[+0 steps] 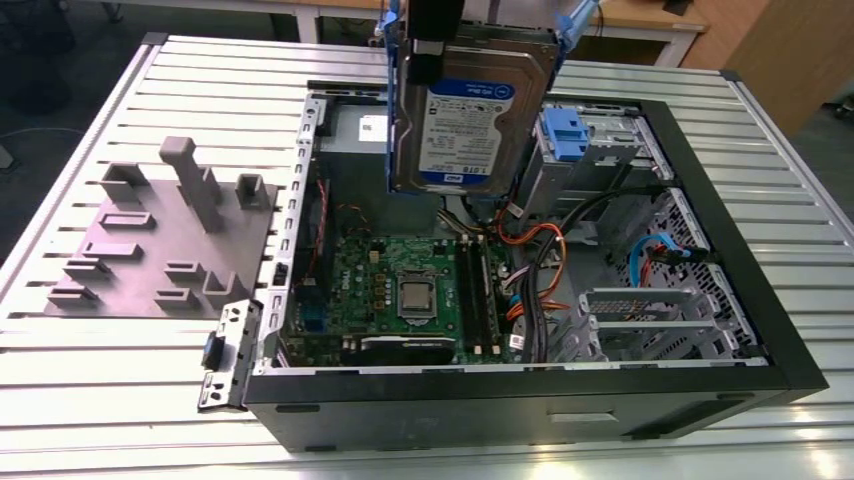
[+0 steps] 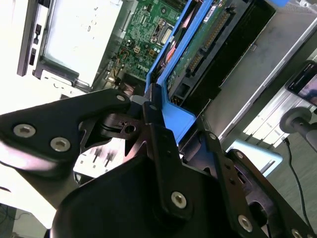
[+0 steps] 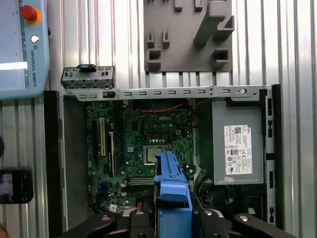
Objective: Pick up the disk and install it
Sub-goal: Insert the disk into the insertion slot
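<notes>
The disk is held on edge by its blue carrier, clamped in the part-open gripper, and is suspended above the motherboard of the open computer case.

The ribbed metal tabletop beneath me is catching pale glare along its near edge in the exterior view. Dark grey floor is showing beyond it, and a white-framed table is standing beside a wooden panel behind.
</notes>
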Tool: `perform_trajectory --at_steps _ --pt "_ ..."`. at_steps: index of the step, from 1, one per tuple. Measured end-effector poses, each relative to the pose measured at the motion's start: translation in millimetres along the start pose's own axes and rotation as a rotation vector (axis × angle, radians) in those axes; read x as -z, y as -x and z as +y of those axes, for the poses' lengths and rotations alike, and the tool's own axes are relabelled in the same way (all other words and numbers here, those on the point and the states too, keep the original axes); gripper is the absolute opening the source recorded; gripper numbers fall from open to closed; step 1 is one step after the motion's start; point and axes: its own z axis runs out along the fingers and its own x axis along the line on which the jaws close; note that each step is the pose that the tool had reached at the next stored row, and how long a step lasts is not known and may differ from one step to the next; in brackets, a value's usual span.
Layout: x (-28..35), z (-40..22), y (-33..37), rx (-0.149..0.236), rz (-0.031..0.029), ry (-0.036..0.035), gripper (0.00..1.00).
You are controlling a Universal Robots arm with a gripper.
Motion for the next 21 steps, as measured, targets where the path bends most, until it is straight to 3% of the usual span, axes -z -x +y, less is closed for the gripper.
perform_trajectory --at_steps 8,15,21 --pt "-0.9 -12.6 0.6 0.0 0.0 0.0 0.36" --pt "-1.0 -13.7 0.3 0.0 0.0002 0.0001 0.36" --pt "-1.5 -13.9 -4.1 0.0 -0.0001 -0.0001 0.36"
